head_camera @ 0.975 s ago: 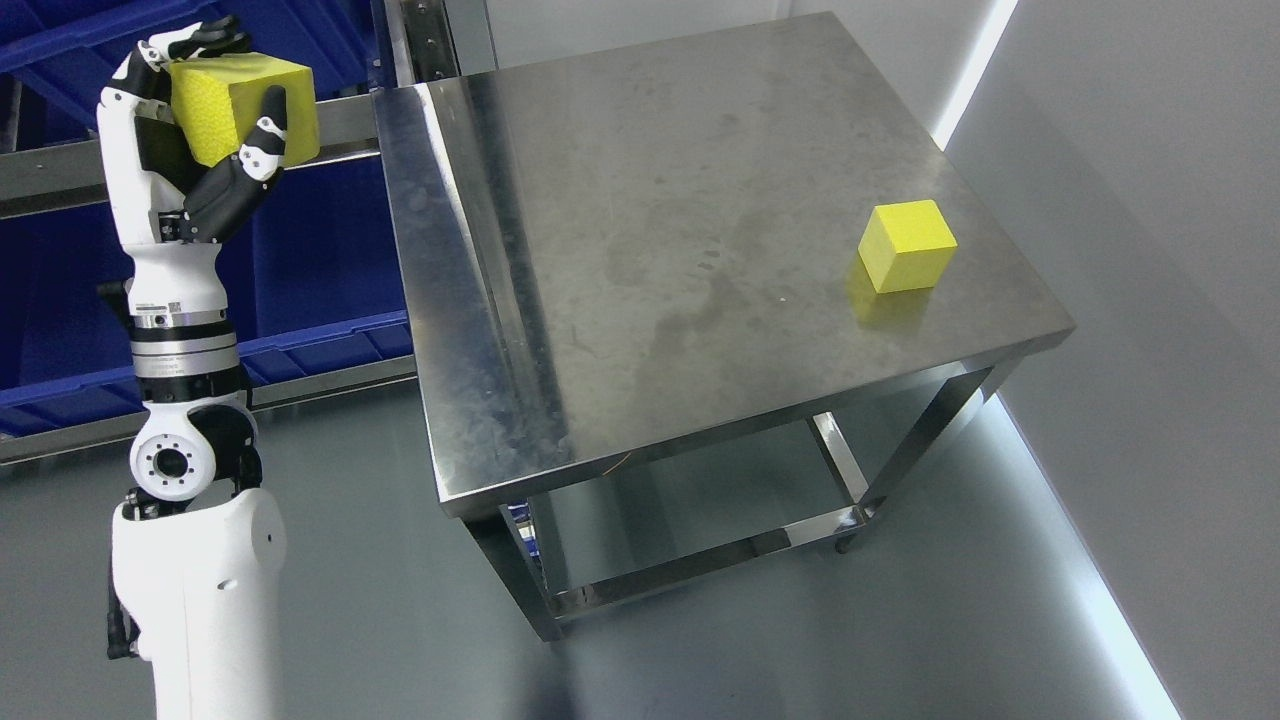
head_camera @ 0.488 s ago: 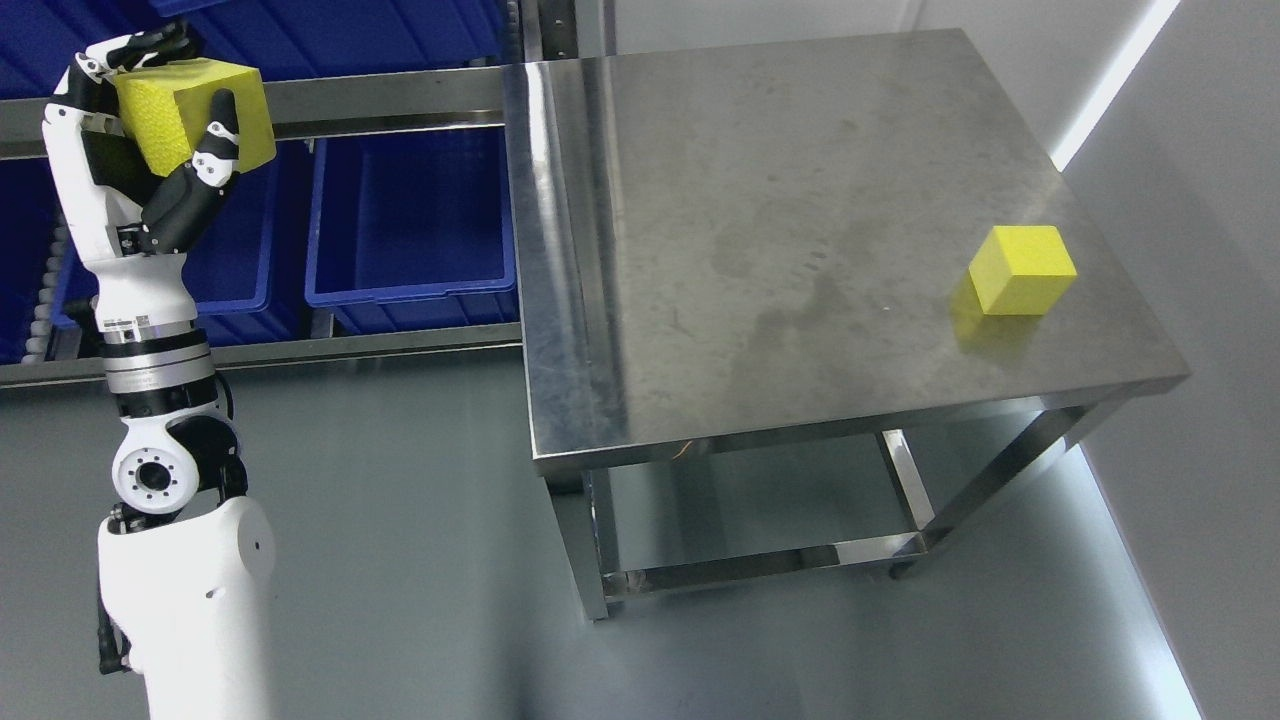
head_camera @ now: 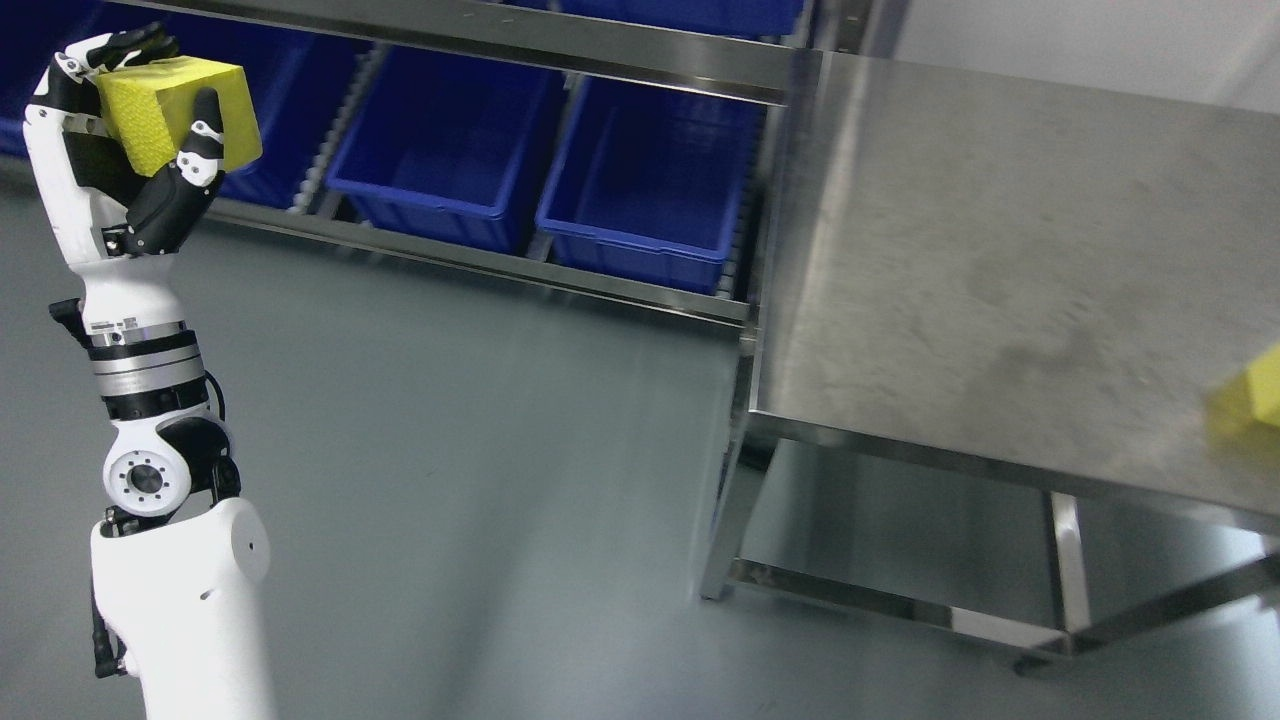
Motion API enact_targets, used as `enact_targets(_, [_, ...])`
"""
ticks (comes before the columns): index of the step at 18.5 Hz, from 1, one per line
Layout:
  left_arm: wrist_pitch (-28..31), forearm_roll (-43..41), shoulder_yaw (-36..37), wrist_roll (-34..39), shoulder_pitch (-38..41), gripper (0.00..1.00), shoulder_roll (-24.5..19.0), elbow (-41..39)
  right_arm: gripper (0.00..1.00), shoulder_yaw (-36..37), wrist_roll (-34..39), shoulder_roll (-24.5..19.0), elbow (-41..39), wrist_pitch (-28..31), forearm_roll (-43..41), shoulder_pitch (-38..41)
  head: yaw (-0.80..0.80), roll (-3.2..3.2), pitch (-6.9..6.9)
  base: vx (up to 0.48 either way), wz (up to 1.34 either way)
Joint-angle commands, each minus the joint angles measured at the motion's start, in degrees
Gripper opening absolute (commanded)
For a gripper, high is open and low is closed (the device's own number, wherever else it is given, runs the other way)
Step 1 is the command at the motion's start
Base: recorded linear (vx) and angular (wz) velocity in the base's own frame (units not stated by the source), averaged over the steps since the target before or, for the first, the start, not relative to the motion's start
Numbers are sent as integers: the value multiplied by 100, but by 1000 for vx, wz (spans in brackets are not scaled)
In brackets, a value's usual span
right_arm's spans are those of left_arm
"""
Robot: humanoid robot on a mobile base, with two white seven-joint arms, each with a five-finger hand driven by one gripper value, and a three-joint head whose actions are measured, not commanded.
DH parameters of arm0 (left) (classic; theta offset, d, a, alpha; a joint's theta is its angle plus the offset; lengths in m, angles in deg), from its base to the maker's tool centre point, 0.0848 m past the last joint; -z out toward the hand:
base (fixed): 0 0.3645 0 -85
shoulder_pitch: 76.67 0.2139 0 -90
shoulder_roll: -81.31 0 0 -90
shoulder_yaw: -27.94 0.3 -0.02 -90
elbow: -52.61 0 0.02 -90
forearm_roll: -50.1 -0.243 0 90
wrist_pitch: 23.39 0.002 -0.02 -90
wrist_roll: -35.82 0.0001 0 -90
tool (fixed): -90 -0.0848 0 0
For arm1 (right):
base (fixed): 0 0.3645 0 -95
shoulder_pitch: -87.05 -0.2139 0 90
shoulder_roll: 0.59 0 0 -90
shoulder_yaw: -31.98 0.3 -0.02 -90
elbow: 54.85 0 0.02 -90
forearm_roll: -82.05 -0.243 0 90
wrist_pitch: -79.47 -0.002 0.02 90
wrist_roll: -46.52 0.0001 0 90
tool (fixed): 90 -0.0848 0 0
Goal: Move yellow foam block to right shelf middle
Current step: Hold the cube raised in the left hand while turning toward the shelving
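Observation:
My left hand (head_camera: 140, 110) is raised at the upper left and shut on a yellow foam block (head_camera: 165, 108), with the thumb across its front face and the fingers over its top. The block is held in the air in front of a steel shelf rack (head_camera: 560, 45). A second yellow block (head_camera: 1258, 398) shows partly at the right edge, on the steel table (head_camera: 1000, 270). My right arm is out of view.
Blue bins (head_camera: 640, 190) sit side by side on the rack's lower level behind a steel rail. The steel table has a lower frame and stands right of the rack. Grey floor fills the middle and lower left.
The whole picture has shifted right as the camera turned left, bringing more of the rack and bins into view. My left hand still holds the block in about the same raised pose.

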Motion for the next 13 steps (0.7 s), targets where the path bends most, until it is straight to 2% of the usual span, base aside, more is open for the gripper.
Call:
enact_targets(1, [3, 1, -67, -5, -25, 22, -87, -44, 100, 0, 4, 100, -100, 1, -9, -10, 0, 0, 0, -80, 1102])
enact_targets(7, [12, -8, -59, -5, -69, 22, -87, -44, 100, 0, 4, 100, -100, 1, -9, -19, 0, 0, -1, -47, 1187])
enact_targets(13, [12, 1, -59, -14, -96, 22, -87, -44, 100, 0, 4, 100, -100, 1, 0, -10, 0, 0, -1, 13, 906])
